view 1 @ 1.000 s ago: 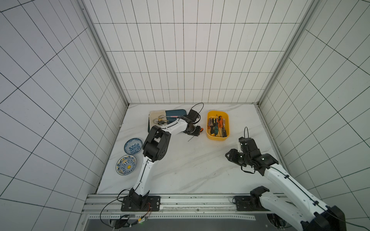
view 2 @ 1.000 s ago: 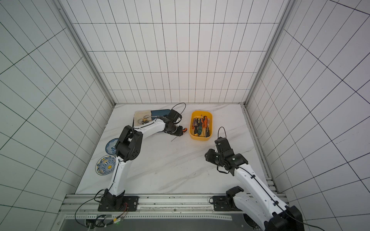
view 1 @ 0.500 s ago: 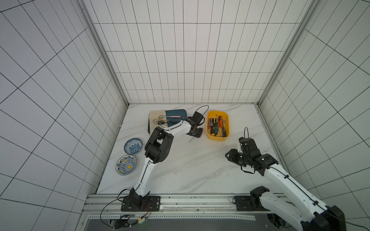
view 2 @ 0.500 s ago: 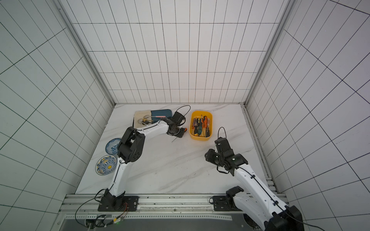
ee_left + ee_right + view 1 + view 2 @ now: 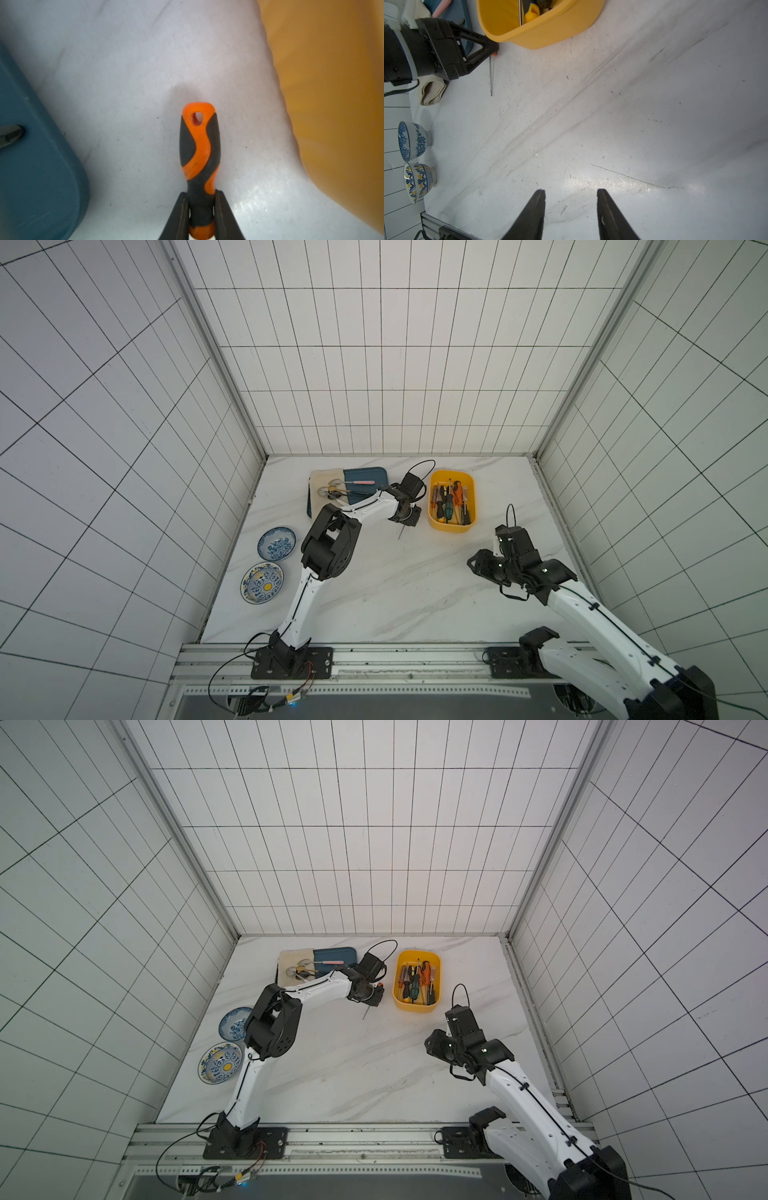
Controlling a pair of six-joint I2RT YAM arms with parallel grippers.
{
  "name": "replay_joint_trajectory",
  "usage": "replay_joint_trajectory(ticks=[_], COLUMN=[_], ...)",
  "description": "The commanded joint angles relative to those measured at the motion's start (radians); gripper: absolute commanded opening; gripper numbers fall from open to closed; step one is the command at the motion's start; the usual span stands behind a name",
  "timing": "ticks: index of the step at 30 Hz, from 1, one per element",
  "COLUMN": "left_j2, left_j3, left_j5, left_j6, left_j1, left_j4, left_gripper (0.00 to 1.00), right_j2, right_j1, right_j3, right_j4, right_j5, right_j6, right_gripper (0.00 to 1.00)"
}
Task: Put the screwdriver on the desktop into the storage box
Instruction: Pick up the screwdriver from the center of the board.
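Observation:
The screwdriver (image 5: 199, 149) has an orange-and-black handle and a thin steel shaft (image 5: 491, 79). It lies low over the white desktop (image 5: 395, 593), just left of the yellow storage box (image 5: 451, 526). My left gripper (image 5: 201, 194) is shut on the lower part of the handle. In both top views that gripper (image 5: 409, 516) (image 5: 374, 996) hides most of the handle, and the shaft (image 5: 400, 532) points toward the front. My right gripper (image 5: 571, 192) (image 5: 478, 564) hangs open and holds nothing, over bare desktop to the front right of the box.
Several screwdrivers (image 5: 449, 502) lie in the storage box. A dark blue tray (image 5: 365, 485) with a beige cloth (image 5: 326, 485) and cutlery sits behind the left arm. Two patterned bowls (image 5: 276, 543) (image 5: 262, 583) stand at the left edge.
My left gripper has closed on the screwdriver's handle and turned slightly. The right arm has not moved.

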Motion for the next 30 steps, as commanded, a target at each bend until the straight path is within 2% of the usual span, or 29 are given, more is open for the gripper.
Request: replay_joint_trajectory(ticks=[1,12,16,22,30], left_j2=[-0.016,-0.175,-0.242,-0.37,-0.554], left_j3=[-0.024,-0.084,-0.11,-0.197,-0.386], left_j5=[0.001,0.058,0.138,0.223,0.326], left_j6=[-0.007,-0.044,-0.083,-0.137,-0.209], left_j1=[0.002,0.019,0.034,0.04,0.039], left_j4=[-0.004,0.009,0.012,0.052,0.168], left_gripper=[0.0,0.0,0.0,0.0,0.0], right_j2=[0.008,0.029,0.048,0.079,0.141], right_j1=[0.01,0.01,0.01,0.009,0.008], right_j3=[-0.011,0.035,0.078,0.139,0.201], right_j4=[0.005,0.006,0.018,0.096,0.221], right_j5=[0.006,0.003,-0.014,-0.079,-0.173], right_j6=[-0.002,-0.015,-0.032,-0.036,-0.019], right_gripper=[0.44,0.45,0.48,0.51,0.51])
